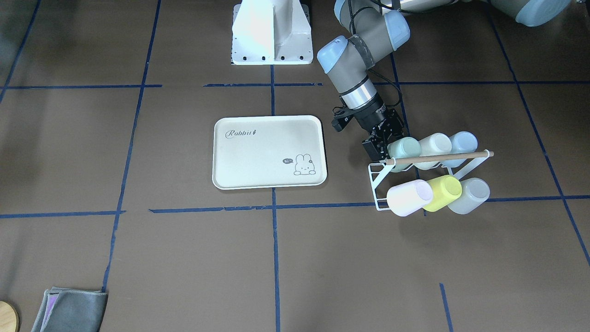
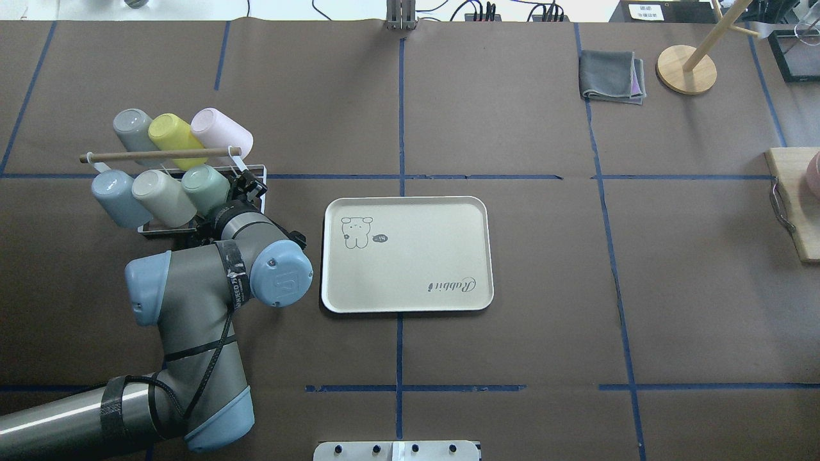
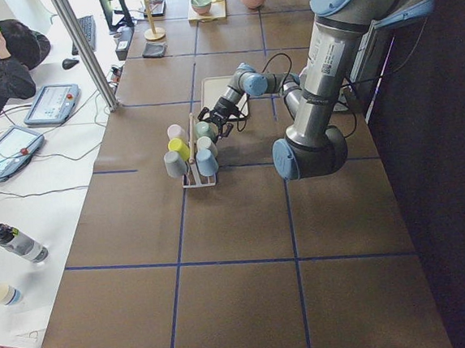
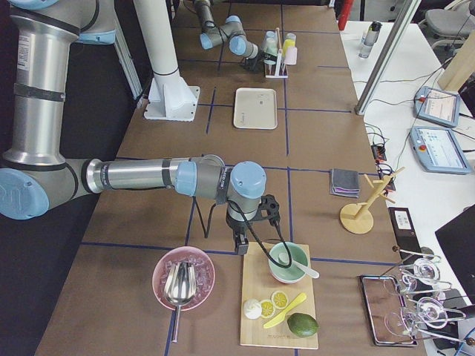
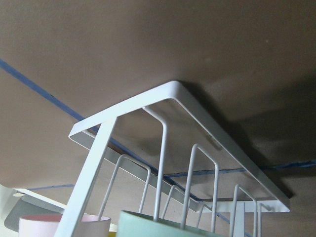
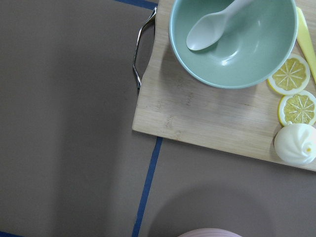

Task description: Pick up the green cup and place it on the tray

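Green cup (image 1: 404, 148) lies tilted on a white wire rack (image 1: 379, 184), one of six cups in two rows of three, at the end nearest the single cream tray (image 1: 258, 157) on the worktop (image 1: 184, 258). Left claw (image 1: 380, 146) sits at its mouth, not yet gripping. The right claw (image 4: 241, 241) is wide open.

The left arm (image 2: 192, 301) is seen folded at the elbow with the left gripper (image 1: 381, 145) held low and angled forward, the right arm (image 4: 141, 176) is stretched level with the right gripper (image 4: 241, 239) pointed downward, and both grippers are wide open.
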Motion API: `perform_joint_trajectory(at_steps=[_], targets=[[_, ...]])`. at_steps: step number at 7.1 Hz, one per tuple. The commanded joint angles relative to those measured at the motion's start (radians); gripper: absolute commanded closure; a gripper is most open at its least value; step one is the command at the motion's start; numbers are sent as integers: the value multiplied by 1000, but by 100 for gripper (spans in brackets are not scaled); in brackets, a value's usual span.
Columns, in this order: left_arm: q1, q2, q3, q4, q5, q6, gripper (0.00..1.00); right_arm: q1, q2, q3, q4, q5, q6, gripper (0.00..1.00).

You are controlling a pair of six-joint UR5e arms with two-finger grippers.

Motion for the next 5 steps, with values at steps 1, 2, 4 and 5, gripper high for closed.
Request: perform_joint_trajectory(at_steps=[1, 2, 4, 5], targets=[[-11, -3, -7, 1, 0, -2, 36, 1, 0, 0, 1, 0, 0, 0], [-17, -3, -16, 1, -1, 0, 37, 1, 0, 0, 1, 0, -1, 0], [-34, -5, -42, 6, -6, 13, 37, 1, 0, 0, 1, 0, -2, 0], [-45, -3, -74, 12, -8, 18, 37, 1, 0, 2, 1, 0, -2, 0]])
